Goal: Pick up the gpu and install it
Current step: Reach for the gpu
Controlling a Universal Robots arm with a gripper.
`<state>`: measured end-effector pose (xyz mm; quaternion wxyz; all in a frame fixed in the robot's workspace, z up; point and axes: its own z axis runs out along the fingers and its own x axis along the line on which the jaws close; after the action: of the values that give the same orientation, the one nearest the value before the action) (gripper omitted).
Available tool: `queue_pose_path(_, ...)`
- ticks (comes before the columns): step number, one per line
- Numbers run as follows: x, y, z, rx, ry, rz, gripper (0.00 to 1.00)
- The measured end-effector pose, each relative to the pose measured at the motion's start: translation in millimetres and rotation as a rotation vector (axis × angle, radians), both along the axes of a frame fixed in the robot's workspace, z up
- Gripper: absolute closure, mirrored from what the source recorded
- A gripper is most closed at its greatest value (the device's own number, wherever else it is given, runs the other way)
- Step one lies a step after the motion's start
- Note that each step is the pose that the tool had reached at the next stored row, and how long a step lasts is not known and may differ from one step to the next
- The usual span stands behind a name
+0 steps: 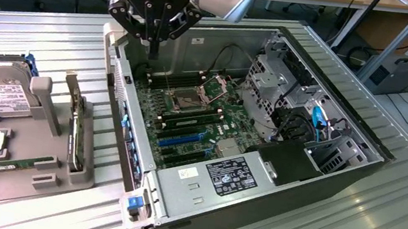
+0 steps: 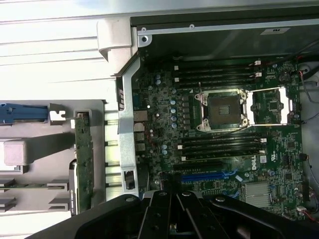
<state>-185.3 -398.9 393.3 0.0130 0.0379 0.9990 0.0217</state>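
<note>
gpu, thin green card, standing on edge in gray holder, just beside open computer case

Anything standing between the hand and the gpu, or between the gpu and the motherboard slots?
Only the case's rear wall, which rises between the gpu in its gray holder and the motherboard. The hand hangs above the case; the blue slot looks free.
</note>
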Motion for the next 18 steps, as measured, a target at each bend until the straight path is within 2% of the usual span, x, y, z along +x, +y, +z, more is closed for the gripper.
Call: queue_pose_path(18, -8.4, 0.0, 0.0, 0.0, 0.0, 0.0, 0.89)
